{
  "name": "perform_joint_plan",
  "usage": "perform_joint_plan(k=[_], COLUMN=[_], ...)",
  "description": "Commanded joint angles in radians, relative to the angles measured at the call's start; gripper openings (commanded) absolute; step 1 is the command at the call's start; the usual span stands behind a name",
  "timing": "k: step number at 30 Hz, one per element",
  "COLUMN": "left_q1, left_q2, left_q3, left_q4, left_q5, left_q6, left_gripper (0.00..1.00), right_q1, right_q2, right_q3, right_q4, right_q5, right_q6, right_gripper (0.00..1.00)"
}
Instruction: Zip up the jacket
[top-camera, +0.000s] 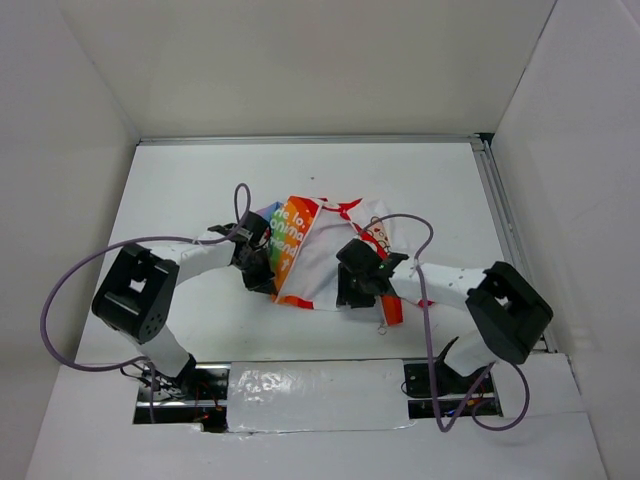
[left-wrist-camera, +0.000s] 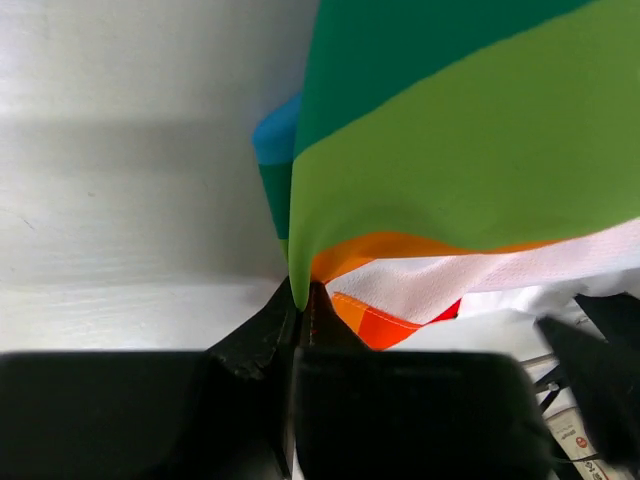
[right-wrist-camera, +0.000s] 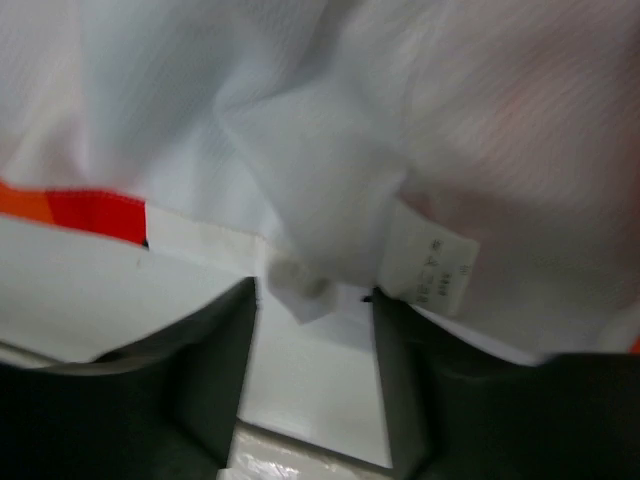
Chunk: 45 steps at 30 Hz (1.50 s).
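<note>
Jacket (top-camera: 325, 245) lies crumpled mid-way across the table (top-camera: 190, 180) between the arms, long axis roughly left-to-right; left gripper (left-wrist-camera: 300, 302) is pinched on its rainbow hem at the left, right gripper (right-wrist-camera: 315, 305) stands apart under the white right hem, seemingly gripping nothing.

1. The jacket (right-wrist-camera: 330, 120) fills the upper part of the view as soft, rumpled white fabric, slightly blurred.
2. A red-orange stripe (right-wrist-camera: 90, 212) runs along its left edge, with a plain white band just below it.
3. A small white care label (right-wrist-camera: 432, 268) with tiny, unreadable print is sewn in at the right.
4. The right hand (right-wrist-camera: 315, 300) has its two dark fingers (right-wrist-camera: 215, 370) spread apart at the bottom of the frame.
5. A small fold of fabric hangs just at the top of the gap.
6. Bare pale counter (right-wrist-camera: 310, 390) shows between the fingers.
</note>
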<state>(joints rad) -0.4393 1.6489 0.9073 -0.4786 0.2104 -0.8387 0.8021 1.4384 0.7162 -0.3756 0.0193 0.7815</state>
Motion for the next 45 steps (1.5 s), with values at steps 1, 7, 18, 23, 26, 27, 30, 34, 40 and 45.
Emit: perform_joint_plan(k=[1,7,18,23,26,27,30,34,40,45], left_q1=[-0.027,-0.078,-0.168,-0.194,-0.199,-0.203,-0.207,-0.208,-0.213,-0.208], left_q2=[-0.055,-0.174,-0.354,-0.272,-0.2,-0.193,-0.178,-0.153,-0.115,-0.092], left_q3=[0.012,-0.048,-0.211,-0.226,-0.208,-0.206,-0.206,-0.199,-0.202,-0.19], left_q4=[-0.038,-0.077,-0.033,0.028,0.014,0.014,0.026,0.025,0.034,0.023], left_q5=[-0.02,-0.02,0.081,0.113,0.093,0.083,0.078,0.063,0.052,0.034], left_q6=[-0.011,-0.031,-0.079,-0.083,-0.091,-0.092,-0.095,-0.102,-0.111,-0.125], left_gripper=[0.01,0.0,0.07,0.18,0.29,0.36,0.41,0.46,0.35,0.07], right_q1=[-0.041,-0.156,-0.19,-0.133,-0.1,-0.08,-0.04,-0.024,-0.105,-0.363], right_q2=[0.091,0.223,0.267,0.246,0.203,0.186,0.094,-0.008,-0.176,-0.26], right_q3=[0.074,0.176,0.273,0.272,0.25,0.246,0.239,0.233,0.161,0.079], right_q4=[-0.045,-0.104,-0.095,-0.106,-0.101,-0.102,-0.129,-0.193,-0.345,-0.362], right_q5=[0.111,0.18,0.194,0.185,0.182,0.177,0.197,0.212,0.303,0.298], right_q6=[0.056,0.07,0.004,-0.004,-0.03,-0.04,-0.065,-0.08,-0.036,-0.099], right_gripper=[0.49,0.25,0.18,0.21,0.28,0.31,0.45,0.7,0.87,0.92])
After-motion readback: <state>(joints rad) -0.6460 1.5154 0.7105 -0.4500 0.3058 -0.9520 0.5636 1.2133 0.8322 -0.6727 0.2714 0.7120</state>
